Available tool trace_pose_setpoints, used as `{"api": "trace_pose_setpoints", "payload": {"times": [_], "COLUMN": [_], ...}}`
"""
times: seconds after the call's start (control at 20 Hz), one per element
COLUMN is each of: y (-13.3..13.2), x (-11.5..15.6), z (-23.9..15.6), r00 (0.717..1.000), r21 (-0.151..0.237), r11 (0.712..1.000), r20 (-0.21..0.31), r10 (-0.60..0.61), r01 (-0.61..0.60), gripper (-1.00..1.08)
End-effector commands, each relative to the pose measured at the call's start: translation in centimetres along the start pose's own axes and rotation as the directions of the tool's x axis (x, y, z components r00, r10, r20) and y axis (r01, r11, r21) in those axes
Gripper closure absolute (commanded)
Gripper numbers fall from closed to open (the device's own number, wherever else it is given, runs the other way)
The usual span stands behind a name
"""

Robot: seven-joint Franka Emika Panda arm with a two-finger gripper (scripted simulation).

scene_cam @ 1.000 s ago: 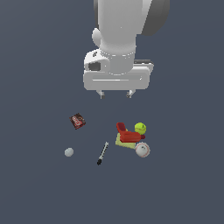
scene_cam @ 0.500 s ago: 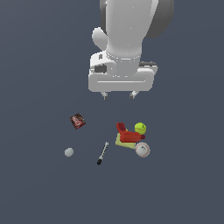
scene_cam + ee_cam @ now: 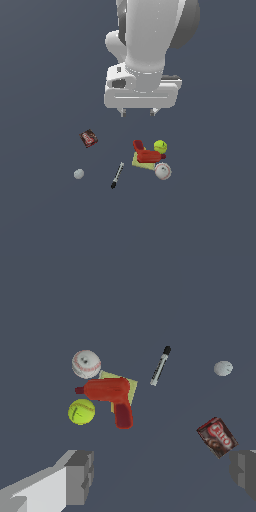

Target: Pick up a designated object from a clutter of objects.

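Going from the exterior view's left to its right, the grey ball (image 3: 78, 174) lies alone on the tabletop (image 3: 40, 215), with the dark red box (image 3: 88, 138) a little beyond it and also alone. Next comes the black-and-white marker (image 3: 117, 175), lying apart from everything. Then the tight group: the red blocky tool (image 3: 145, 152) rests on the yellow-green pad (image 3: 140, 162), the white baseball (image 3: 162, 171) sits just beside the pad's edge, and the tennis ball (image 3: 160, 146), the one to be picked, sits just beside the red item, possibly touching it, though the render is too coarse to be sure.

The tool (image 3: 136, 112) hangs well above all of this, its fingers spread wide and pinching nothing; in the wrist view the two pads (image 3: 80, 476) stand far apart with the tennis ball (image 3: 81, 411) beyond the left-hand one.

So nothing of the pick is done. Still to come, by my reading: line up over the tennis ball, descend, close on it, and lift it clear of its neighbours.
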State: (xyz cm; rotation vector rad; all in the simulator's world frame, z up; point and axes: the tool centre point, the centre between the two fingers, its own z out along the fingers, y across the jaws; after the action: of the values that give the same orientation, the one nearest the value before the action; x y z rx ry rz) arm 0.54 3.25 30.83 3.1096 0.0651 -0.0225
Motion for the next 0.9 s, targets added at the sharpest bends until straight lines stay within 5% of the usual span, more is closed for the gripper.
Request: {"api": "trace_pose_setpoints", "payload": {"times": [0.0,0.85], "y": [-0.6,-9.8], "x": [0.2,-0.4], "z": [1.0,15.0], "r00": [1.0,0.995], "r21": [0.0,0.014], "r11": [1.0,0.995], "r20": [0.0,-0.012], "r10": [0.006,0.099], "r01": [-0.006,-0.099], "gripper": [-0.92,-0.92]}}
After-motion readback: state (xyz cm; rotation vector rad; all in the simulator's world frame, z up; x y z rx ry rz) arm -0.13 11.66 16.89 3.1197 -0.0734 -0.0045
